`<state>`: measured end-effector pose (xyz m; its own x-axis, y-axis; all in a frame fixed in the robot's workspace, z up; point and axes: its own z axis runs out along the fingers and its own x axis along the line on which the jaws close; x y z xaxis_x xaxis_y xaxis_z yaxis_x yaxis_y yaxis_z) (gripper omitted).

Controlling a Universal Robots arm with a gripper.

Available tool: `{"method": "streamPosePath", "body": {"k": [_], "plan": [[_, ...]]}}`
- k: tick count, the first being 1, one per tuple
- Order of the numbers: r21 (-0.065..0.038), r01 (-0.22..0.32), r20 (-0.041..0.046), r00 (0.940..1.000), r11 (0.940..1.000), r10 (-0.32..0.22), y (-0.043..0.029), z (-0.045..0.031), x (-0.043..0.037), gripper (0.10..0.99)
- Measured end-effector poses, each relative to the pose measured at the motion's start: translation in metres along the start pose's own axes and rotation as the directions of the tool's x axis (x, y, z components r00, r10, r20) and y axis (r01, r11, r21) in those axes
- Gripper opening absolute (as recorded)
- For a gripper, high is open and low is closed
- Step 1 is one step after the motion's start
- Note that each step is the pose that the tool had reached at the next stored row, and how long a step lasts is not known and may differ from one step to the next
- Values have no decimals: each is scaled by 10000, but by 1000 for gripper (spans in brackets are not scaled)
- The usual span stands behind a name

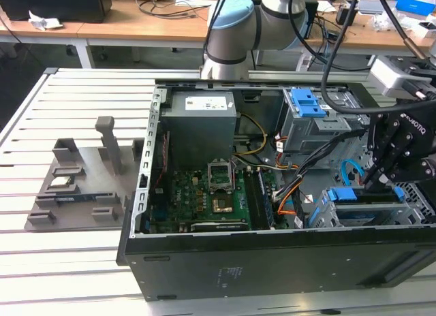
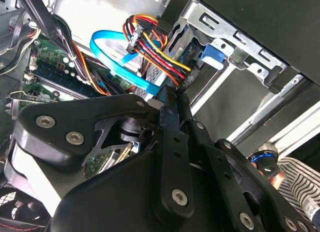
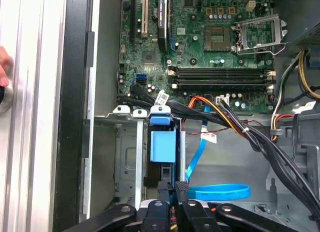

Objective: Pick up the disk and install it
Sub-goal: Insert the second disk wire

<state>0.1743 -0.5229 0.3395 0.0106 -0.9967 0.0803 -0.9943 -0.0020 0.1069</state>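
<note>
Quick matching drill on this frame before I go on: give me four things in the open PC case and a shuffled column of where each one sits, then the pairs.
Things:
1. gripper
2. disk
3. grey power supply
4. blue latch plate

Places:
A. far end of the case, just below the arm's base
B. on top of the grey metal cage at the far side
C. edge-on in the drive cage at the case's near corner, on the exterior view's right
D. lowered over that drive cage, right above the blue frame

Pairs: 1-D, 2-C, 3-A, 4-B
</note>
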Motion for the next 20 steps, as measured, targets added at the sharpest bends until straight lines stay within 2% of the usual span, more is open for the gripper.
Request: {"method": "streamPosePath", "body": {"k": [8,9,10,11,13,15,19,20], "plan": [[2,-2,-26,10000,10000,2,-3,20,-2,165],[1,-1,-19,10000,10000,1,-3,24,-3,176],[0,-2,-29,10000,10000,2,-3,20,-2,239],[-1,-3,-26,10000,10000,3,1,-6,-1,239],[0,-3,-30,10000,10000,3,12,-117,-32,224],[0,-4,-31,10000,10000,4,21,-196,-36,106],[0,-3,-31,10000,10000,3,36,-343,-27,106],[-1,-3,-28,10000,10000,3,37,-349,-27,106]]}}
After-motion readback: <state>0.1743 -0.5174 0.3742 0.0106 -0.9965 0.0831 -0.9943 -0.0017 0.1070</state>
